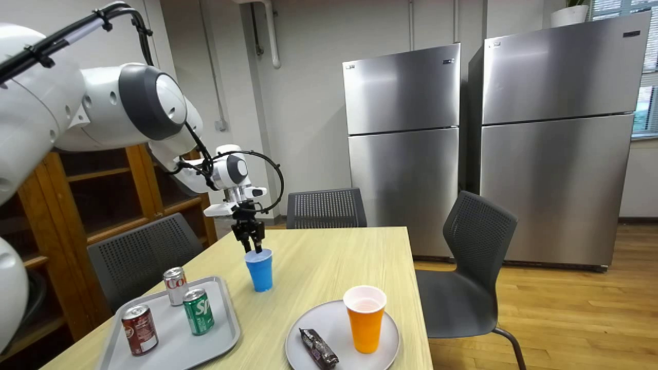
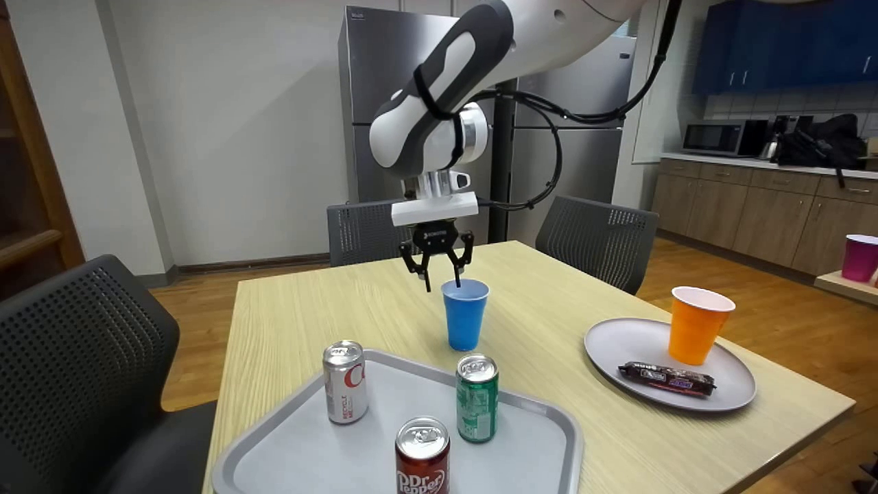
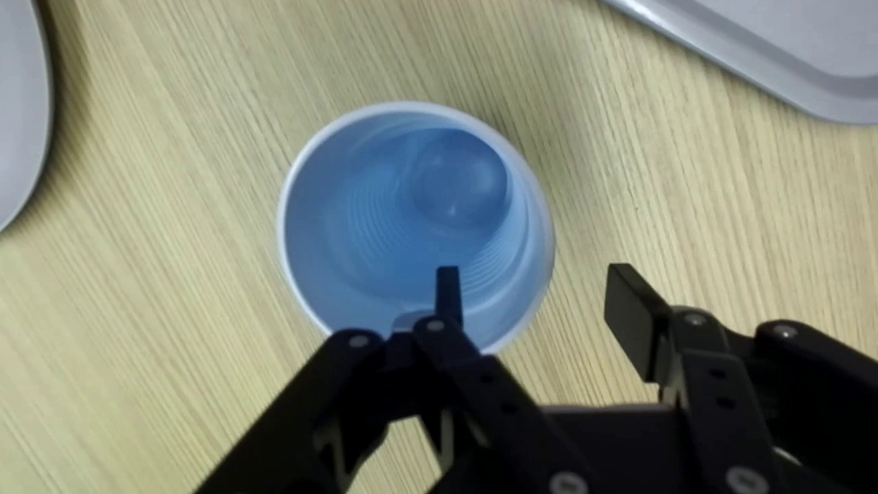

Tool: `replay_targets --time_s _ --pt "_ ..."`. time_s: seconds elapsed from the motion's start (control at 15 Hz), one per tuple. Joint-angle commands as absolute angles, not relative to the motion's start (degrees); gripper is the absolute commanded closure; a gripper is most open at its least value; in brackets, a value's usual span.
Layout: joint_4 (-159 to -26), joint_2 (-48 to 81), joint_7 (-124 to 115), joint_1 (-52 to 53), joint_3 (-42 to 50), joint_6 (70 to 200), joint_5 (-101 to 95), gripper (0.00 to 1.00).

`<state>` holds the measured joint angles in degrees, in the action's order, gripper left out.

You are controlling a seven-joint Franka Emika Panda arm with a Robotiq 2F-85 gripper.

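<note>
A blue plastic cup (image 1: 261, 275) stands upright on the light wooden table (image 1: 329, 257). It also shows in the other exterior view (image 2: 465, 322) and from above in the wrist view (image 3: 370, 226), where it looks empty. My gripper (image 1: 253, 248) points down, open and empty, at the height of the cup's rim. In an exterior view, one finger of the gripper (image 2: 444, 285) is at the cup's mouth and the other is beside the cup. In the wrist view, one finger of the gripper (image 3: 531, 288) overlaps the mouth and the other is over the table outside the rim. I cannot tell whether the finger touches the cup.
A grey tray (image 2: 398, 384) holds a silver can (image 2: 345, 387), a green can (image 2: 477, 405) and a dark red can (image 2: 422, 456). A grey plate (image 1: 318, 318) holds an orange cup (image 1: 366, 326) and a dark wrapped bar (image 1: 318, 348). Chairs (image 1: 326, 210) surround the table.
</note>
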<state>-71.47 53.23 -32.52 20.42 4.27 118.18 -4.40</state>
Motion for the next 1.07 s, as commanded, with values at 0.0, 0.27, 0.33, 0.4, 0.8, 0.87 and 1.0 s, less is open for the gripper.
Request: replay_targets --time_s 0.0,0.27,0.33,0.4,0.8,0.87,1.0 --pt "-70.5 51.1 -34.3 20.7 4.5 115.8 -5.4 0.12" --pt "-72.3 48.0 -34.2 19.9 4.4 116.1 -4.9 0.00" --pt "-72.9 47.3 -34.1 19.7 4.4 116.2 -4.9 0.00" --pt "-73.5 46.4 -34.1 19.5 4.4 116.4 -4.9 0.00" --pt "-80.5 39.8 -33.8 17.0 5.1 118.0 -4.7 0.00" --pt "-82.1 38.4 -33.7 16.4 5.2 118.3 -4.6 0.00" --pt "-85.2 35.6 -33.6 15.1 5.4 118.7 -4.5 0.00"
